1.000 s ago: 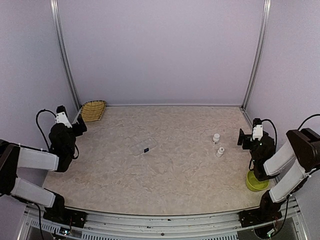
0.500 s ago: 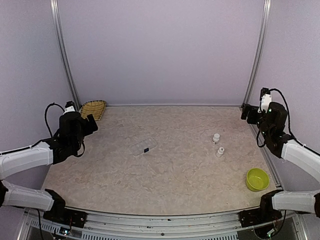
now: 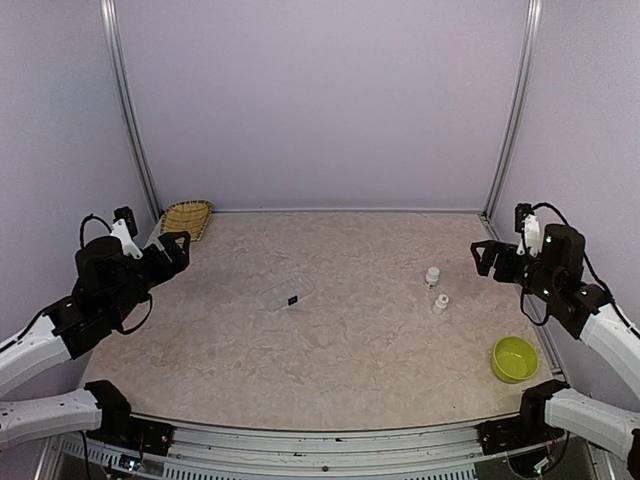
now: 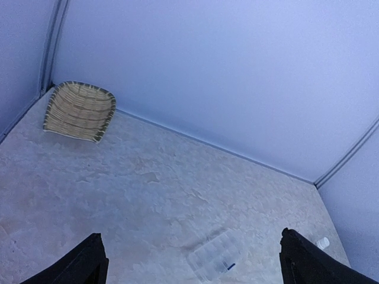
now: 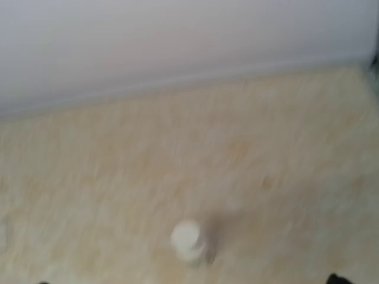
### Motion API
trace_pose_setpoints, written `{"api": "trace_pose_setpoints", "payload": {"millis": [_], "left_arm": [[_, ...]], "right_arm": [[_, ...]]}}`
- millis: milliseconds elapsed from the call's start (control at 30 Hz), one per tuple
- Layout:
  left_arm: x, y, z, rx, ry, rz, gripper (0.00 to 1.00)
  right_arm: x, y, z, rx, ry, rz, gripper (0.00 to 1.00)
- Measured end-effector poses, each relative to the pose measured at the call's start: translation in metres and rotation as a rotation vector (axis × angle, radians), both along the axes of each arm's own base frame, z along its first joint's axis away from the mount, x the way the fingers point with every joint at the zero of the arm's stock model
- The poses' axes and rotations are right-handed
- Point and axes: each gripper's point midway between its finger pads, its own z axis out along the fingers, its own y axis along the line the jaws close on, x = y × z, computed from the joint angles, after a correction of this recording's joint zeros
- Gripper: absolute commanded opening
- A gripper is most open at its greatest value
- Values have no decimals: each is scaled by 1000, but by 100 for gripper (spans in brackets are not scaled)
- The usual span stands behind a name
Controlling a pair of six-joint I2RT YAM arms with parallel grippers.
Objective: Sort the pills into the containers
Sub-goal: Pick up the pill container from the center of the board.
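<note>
The clear oblong organizer box (image 3: 287,294) lies flat at mid-table, with a small dark blue speck at its near end. It also shows in the left wrist view (image 4: 214,258). No other pills can be made out. My left gripper (image 3: 175,246) hovers at the left, aimed toward the box. Its jaws stand wide open and empty (image 4: 190,236). My right gripper (image 3: 484,256) hovers at the right, just beyond the two white bottles. Its view is blurred, and only the finger ends show in the bottom corners, far apart (image 5: 189,280).
Two small white bottles (image 3: 432,276) (image 3: 441,303) stand right of centre; one shows blurred in the right wrist view (image 5: 188,239). A yellow-green bowl (image 3: 514,358) sits near the right front. A woven basket (image 3: 187,220) (image 4: 80,110) lies in the back left corner.
Both arms have unfolded and risen. The left gripper now points at the table's middle. The right gripper left the bowl, went to the back right corner, then came down toward the bottles.
</note>
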Motion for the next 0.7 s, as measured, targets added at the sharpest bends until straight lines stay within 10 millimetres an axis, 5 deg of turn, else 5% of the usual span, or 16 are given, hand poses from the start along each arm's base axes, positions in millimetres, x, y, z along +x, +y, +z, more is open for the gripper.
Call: {"api": "trace_pose_setpoints", "payload": {"millis": [400, 567, 700], "left_arm": [[-40, -91, -42, 113, 116, -290, 99], [-46, -112, -72, 199, 182, -328, 99], [-43, -120, -90, 255, 226, -331, 99]], "right_arm": [[-10, 36, -72, -80, 269, 119, 95], [-15, 51, -102, -139, 371, 154, 96], [-18, 60, -108, -169, 385, 169, 100]]}}
